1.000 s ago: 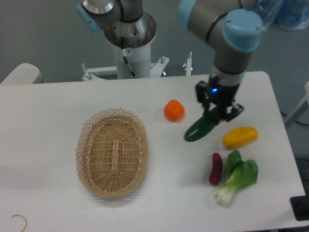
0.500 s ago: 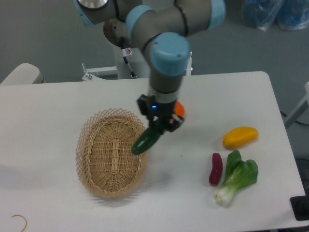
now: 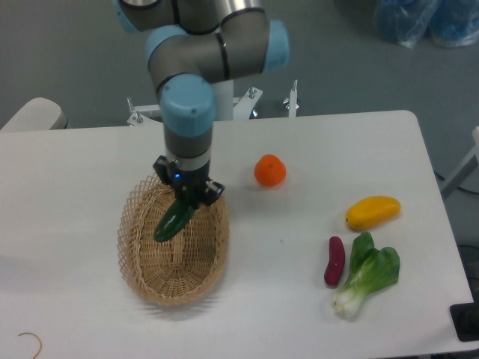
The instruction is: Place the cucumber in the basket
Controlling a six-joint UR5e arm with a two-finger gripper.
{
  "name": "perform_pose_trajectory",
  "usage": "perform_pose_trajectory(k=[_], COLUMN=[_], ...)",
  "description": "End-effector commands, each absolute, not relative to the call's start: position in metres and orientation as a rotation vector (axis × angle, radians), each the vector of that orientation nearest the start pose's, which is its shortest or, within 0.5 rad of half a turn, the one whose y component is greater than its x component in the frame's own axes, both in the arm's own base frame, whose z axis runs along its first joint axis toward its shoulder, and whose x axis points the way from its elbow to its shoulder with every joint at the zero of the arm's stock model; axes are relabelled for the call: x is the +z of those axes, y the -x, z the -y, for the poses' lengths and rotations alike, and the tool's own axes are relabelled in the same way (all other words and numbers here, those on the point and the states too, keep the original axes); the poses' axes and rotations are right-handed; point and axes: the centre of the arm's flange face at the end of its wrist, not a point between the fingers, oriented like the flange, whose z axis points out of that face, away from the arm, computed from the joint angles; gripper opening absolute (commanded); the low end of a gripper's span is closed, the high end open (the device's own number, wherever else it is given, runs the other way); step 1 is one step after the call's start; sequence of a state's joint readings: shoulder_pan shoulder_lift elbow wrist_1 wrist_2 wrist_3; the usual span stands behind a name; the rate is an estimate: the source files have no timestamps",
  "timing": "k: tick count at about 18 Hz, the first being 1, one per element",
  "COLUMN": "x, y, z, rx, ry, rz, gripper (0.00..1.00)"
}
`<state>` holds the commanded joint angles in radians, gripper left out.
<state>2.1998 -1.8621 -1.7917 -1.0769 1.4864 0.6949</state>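
The dark green cucumber [image 3: 172,221] hangs tilted from my gripper [image 3: 186,199], its lower end pointing down-left over the inside of the tan wicker basket [image 3: 138,263]. The gripper is shut on the cucumber's upper end and sits above the basket's upper right part. I cannot tell whether the cucumber's tip touches the basket floor. The basket lies on the white table at centre left.
An orange [image 3: 270,170] lies right of the basket. A yellow mango [image 3: 372,212], a small dark red vegetable [image 3: 334,260] and a bok choy [image 3: 368,277] lie at the right. The arm's base post [image 3: 224,90] stands at the table's back edge.
The gripper has carried the cucumber leftward, from beside the mango, past the orange, to over the basket's inside.
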Motion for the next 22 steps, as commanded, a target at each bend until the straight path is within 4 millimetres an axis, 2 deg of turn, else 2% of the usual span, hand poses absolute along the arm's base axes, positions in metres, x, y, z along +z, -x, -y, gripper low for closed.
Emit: perform_pose_trajectory(k=[8, 12, 13, 14, 16, 20, 22], x=[0.239, 0.234, 0.236, 0.237, 0.241, 0.252, 0.267], y=[0.2, 0.195, 0.195, 0.196, 0.198, 0.206, 0.213], z=[-0.551, -0.555, -0.556, -0.557, -0.56, -0.564, -0.571], rx=[-0.104, -0.074, -0.07, -0.066, -0.039, 0.079, 0.143], ry=[3.167, 3.182, 3.177, 3.173, 3.153, 3.131, 3.112], rz=[-0.2, -0.227, -0.227, -0.229, -0.235, -0.242, -0.238], gripper=[0.19, 0.2, 0.26, 0.42, 1.0, 1.0, 1.0])
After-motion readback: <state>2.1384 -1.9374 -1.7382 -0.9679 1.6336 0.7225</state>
